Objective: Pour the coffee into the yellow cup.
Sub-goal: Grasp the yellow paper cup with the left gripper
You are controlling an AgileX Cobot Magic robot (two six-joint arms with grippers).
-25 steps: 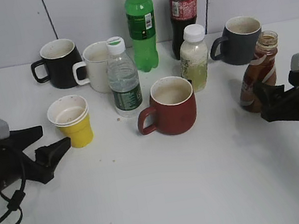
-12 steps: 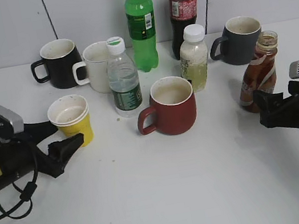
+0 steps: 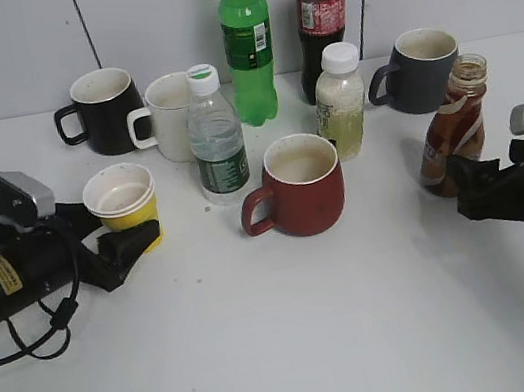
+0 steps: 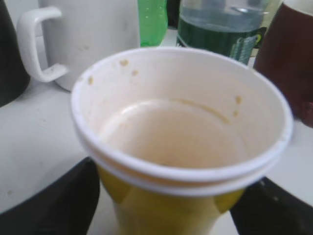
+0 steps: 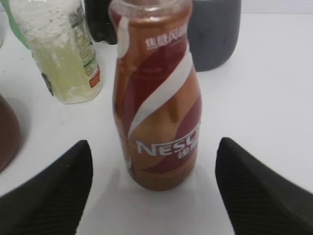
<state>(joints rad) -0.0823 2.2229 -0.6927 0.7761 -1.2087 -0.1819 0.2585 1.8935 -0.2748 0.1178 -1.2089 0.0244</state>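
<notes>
Step in hand: we judge that both arms are closing in for a grasp, the left on the yellow cup (image 3: 125, 213), the right on the coffee bottle (image 3: 453, 130).
Left gripper (image 3: 114, 244): spread wide, a finger on either side of the cup's yellow base; the wrist view shows gaps, so we see no contact yet.
Right gripper (image 3: 471, 181): spread wide, the bottle centred between its fingers but apart from both.
Where the cup is: left side of the table (image 3: 298, 342), toward the back, in front of the black mug (image 3: 103, 110), upright, its white inside stained but empty.
Where the coffee is: far right, just in front of the grey mug (image 3: 421, 69), upright, neck capless.
Doing it well: we would close low on the cup and gently, since its wall looks thin; take the bottle at its waist and keep it upright until it is over the cup.
Risk: the open neck could spill if the bottle tilts early.
Mugs: four, namely black, white (image 3: 167, 117), red (image 3: 297, 186), grey.
Cups: one.
Bottles: five, namely coffee, water (image 3: 216, 138), green soda (image 3: 248, 41), cola (image 3: 320, 15), pale milky drink (image 3: 340, 101).
</notes>
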